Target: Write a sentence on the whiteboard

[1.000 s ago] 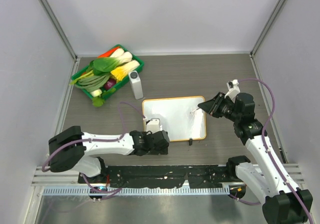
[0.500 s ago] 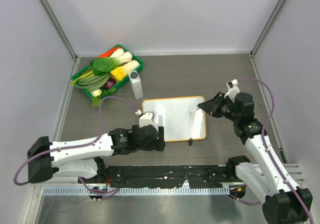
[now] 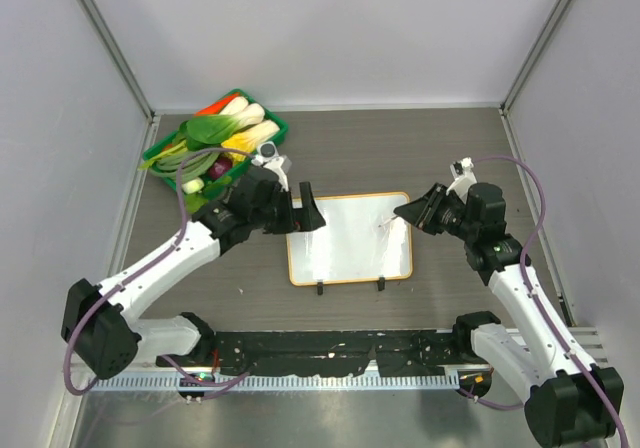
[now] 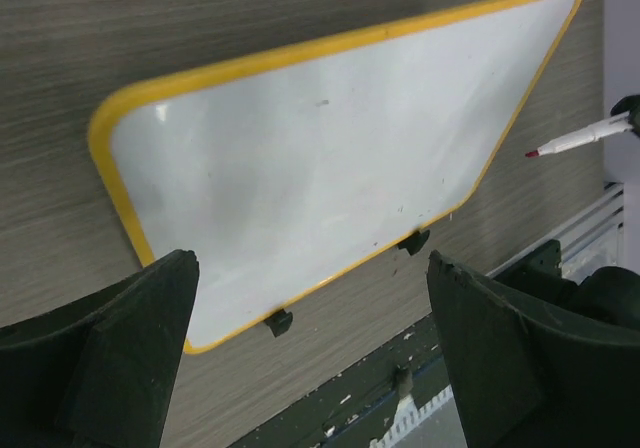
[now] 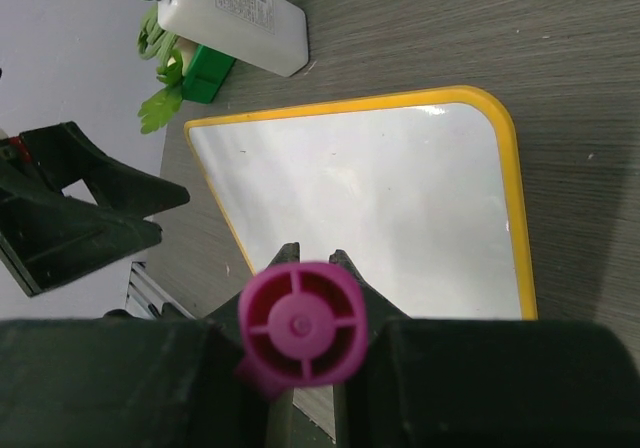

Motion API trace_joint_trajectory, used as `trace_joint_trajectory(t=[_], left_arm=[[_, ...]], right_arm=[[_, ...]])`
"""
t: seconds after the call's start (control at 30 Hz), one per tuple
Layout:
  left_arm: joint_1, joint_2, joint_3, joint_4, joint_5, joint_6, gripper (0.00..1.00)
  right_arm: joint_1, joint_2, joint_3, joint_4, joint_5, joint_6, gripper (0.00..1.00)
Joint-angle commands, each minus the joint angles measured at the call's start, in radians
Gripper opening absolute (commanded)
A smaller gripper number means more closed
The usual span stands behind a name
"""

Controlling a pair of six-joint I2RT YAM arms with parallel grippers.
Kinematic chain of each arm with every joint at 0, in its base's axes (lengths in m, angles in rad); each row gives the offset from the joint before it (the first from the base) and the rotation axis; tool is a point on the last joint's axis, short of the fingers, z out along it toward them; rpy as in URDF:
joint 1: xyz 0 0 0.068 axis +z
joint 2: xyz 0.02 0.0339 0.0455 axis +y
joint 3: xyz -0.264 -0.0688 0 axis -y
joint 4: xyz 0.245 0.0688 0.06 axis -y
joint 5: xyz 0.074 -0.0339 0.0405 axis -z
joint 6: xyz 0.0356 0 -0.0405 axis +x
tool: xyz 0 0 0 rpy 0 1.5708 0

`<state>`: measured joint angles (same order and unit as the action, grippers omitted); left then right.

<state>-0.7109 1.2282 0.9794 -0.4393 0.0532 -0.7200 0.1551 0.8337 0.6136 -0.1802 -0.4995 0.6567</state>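
Observation:
The whiteboard (image 3: 350, 243) lies flat mid-table, orange-framed, with two black clip feet on its near edge. Its surface (image 4: 320, 168) is blank white; no sentence shows on it. My left gripper (image 3: 305, 211) hovers over the board's far-left edge, jaws wide open and empty, with the board seen between its fingers (image 4: 130, 348). My right gripper (image 3: 412, 211) is shut on a marker with a pink end cap (image 5: 300, 326). The marker's tip (image 3: 385, 225) hangs by the board's right edge, and its red tip (image 4: 533, 153) shows in the left wrist view. The board (image 5: 380, 198) lies below the right gripper (image 5: 317, 258).
A green basket (image 3: 160, 148) of vegetables stands at the back left. A white bottle (image 5: 235, 18) stands beside it, just past the board's far-left corner. Grey walls close in both sides. A black rail (image 3: 330, 348) runs along the near edge.
My left arm swung from the board's near-left corner up to its far-left edge, and its jaws opened wider. The right arm, marker and board stayed put.

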Motion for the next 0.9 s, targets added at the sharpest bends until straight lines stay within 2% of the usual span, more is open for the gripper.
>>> trace_joint_trajectory(t=[0.0,0.17,0.33,0.5,0.57,0.73,0.87], left_arm=[[0.146,-0.035,0.005,0.068,0.250,0.054,1.00],[0.352,-0.087,-0.073,0.066,0.391,0.027,1.00],[0.470,-0.127,-0.171,0.132,0.493,-0.005,1.00],[0.475,-0.105,-0.248,0.321,0.638,-0.064,1.00],[0.475,-0.084,-0.252,0.349,0.677,-0.084,1.00],[0.475,-0.146,-0.231,0.254,0.628,-0.039,1.00],[0.475,-0.235,-0.211,0.208,0.628,-0.018,1.00]], right_arm=[[-0.002,0.005,0.046,0.054,-0.017,0.004,0.01],[-0.003,0.022,0.060,0.062,-0.025,-0.009,0.01],[-0.003,0.083,0.101,0.137,-0.017,0.017,0.02],[-0.002,0.169,0.172,0.174,-0.007,0.004,0.01],[-0.003,0.200,0.198,0.160,-0.007,-0.011,0.01],[-0.002,0.193,0.160,0.174,-0.011,-0.005,0.01],[0.000,0.202,0.102,0.293,-0.037,0.018,0.01]])
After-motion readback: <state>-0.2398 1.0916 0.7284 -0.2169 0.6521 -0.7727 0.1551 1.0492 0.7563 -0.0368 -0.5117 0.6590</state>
